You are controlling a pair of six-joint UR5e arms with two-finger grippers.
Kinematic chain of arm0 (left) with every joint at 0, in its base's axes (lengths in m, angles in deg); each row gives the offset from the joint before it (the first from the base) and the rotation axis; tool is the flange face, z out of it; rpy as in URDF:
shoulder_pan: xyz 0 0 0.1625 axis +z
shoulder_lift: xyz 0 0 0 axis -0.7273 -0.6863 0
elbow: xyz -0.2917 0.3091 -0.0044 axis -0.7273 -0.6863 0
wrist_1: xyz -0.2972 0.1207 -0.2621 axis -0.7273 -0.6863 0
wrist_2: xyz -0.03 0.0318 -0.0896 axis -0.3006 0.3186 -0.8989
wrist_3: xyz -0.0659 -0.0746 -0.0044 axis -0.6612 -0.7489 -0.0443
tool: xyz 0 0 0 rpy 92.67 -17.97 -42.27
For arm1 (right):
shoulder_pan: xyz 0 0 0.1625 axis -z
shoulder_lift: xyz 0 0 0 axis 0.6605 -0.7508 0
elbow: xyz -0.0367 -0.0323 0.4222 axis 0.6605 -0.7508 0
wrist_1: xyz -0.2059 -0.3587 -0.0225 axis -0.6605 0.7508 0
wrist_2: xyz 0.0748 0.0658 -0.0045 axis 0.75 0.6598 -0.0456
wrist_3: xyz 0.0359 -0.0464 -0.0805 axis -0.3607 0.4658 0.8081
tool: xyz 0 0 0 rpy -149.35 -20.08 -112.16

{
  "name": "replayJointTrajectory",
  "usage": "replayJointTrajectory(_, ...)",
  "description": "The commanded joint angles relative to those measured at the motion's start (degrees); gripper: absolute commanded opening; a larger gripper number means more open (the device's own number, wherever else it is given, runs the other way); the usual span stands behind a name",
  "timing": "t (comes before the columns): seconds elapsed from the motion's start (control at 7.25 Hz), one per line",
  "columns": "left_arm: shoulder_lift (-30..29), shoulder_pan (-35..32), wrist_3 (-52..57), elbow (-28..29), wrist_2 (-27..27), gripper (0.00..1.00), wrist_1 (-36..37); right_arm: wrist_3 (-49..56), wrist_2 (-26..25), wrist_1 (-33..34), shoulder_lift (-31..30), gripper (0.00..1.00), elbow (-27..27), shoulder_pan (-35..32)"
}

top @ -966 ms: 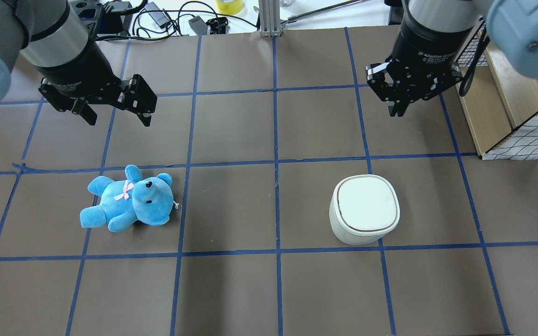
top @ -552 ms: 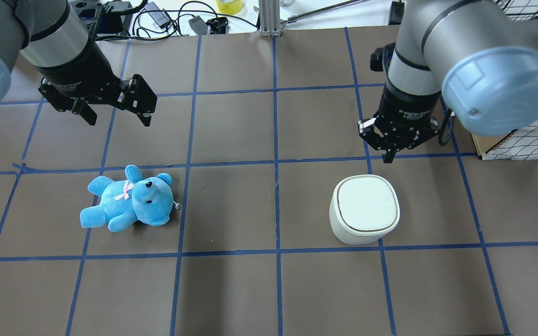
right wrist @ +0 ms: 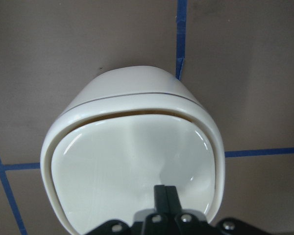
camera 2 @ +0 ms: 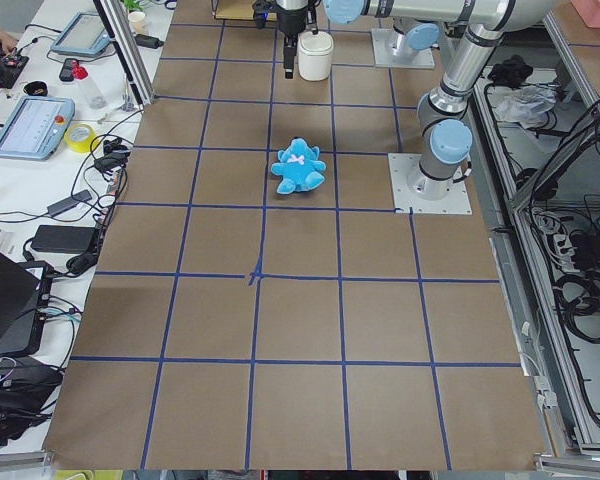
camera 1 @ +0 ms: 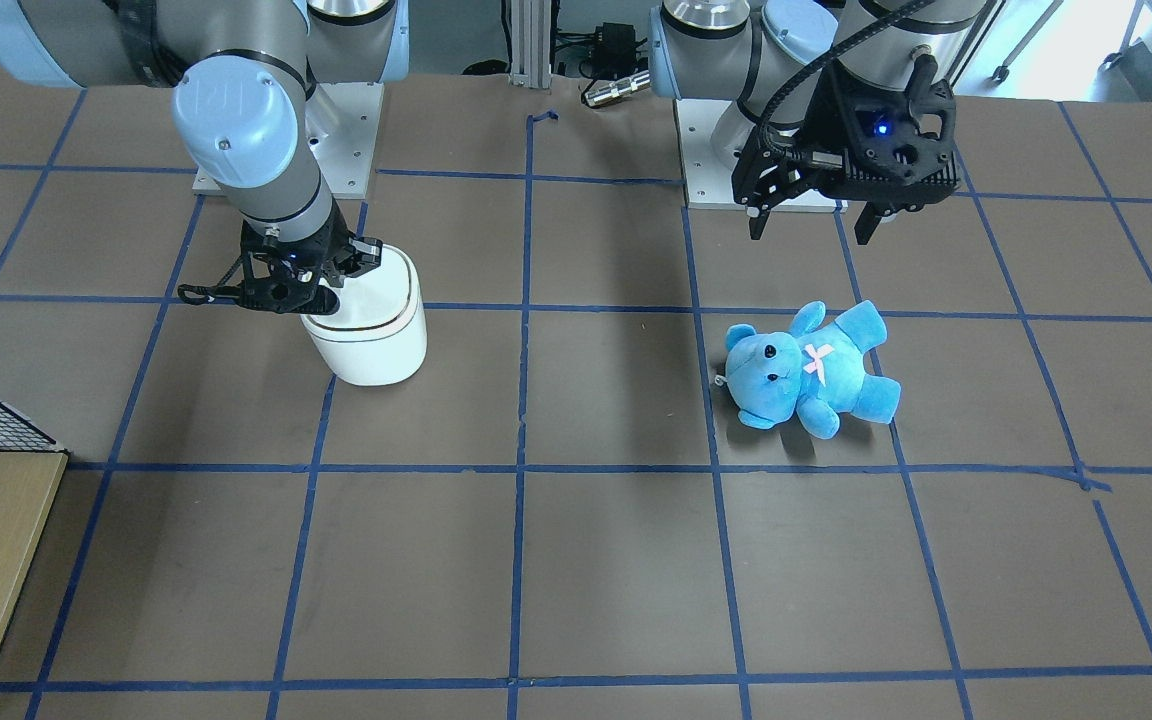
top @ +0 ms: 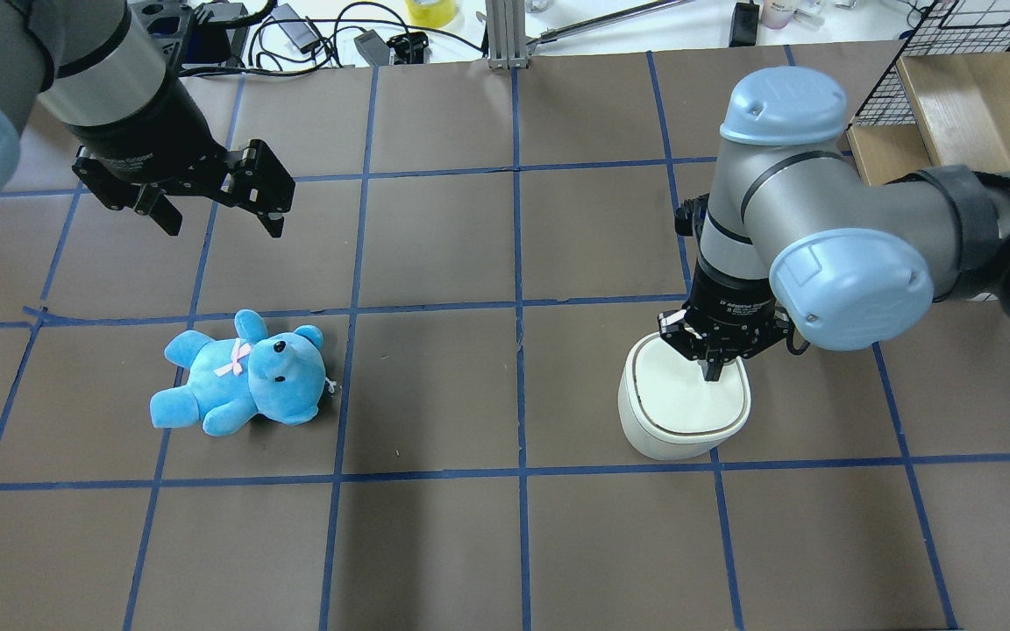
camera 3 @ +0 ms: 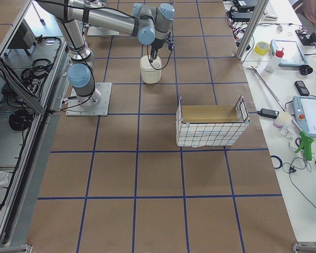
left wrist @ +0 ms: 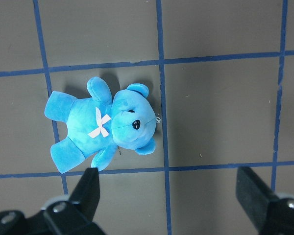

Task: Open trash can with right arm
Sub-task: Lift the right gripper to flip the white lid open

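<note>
brown taped-grid bench (top: 435,543) | left pincer (top: 223,223) wide open, empty, raised near blue teddy (top: 242,375) | trash can (top: 676,425) upright right of centre, thin gap at lid edge | right pincer (top: 714,372) fingers pressed together, tip on lid, gripping nothing

So the trash can (top: 683,421) sits on the robot's right half of the counter (top: 435,543), with the teddy bear (top: 242,375) well apart on the left half. The right claw (top: 714,372) is down on the can's lid. The left claw (top: 223,226) hangs above the counter near the bear, apart from it. The wire crate (top: 952,88) is off at the right end.
</note>
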Motion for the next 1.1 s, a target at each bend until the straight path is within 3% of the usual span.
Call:
replayJointTrajectory(0.0, 0.0, 0.0, -0.03, 0.0, 0.0, 1.0, 0.0, -0.02, -0.14, 0.86, 1.06, 0.0, 0.66, 0.0)
replayJointTrajectory(0.14, 0.0, 0.0, -0.03, 0.0, 0.0, 1.0, 0.0, -0.02, -0.23, 0.86, 0.79, 0.0, 0.57, 0.0)
replayJointTrajectory(0.28, 0.0, 0.0, 0.06, 0.0, 0.0, 1.0, 0.0, -0.2, 0.03, 0.34, -0.51, 0.79, -0.91, 0.17)
replayJointTrajectory(0.41, 0.0, 0.0, -0.03, 0.0, 0.0, 1.0, 0.0, -0.02, 0.29, -2.62, -3.75, 1.0, -4.23, 0.0)
replayJointTrajectory(0.69, 0.0, 0.0, -0.03, 0.0, 0.0, 1.0, 0.0, -0.02, 0.56, -14.8, -6.32, 1.0, -16.59, 0.0)
replayJointTrajectory(0.83, 0.0, 0.0, 0.06, 0.0, 0.0, 1.0, 0.0, -0.11, -0.05, -16.7, -6.33, 1.0, -23.18, -0.09)
replayJointTrajectory(0.97, 0.0, 0.0, -0.03, 0.0, 0.0, 1.0, 0.0, -0.02, 0.03, -16.28, -5.81, 1.0, -25.95, -0.17)
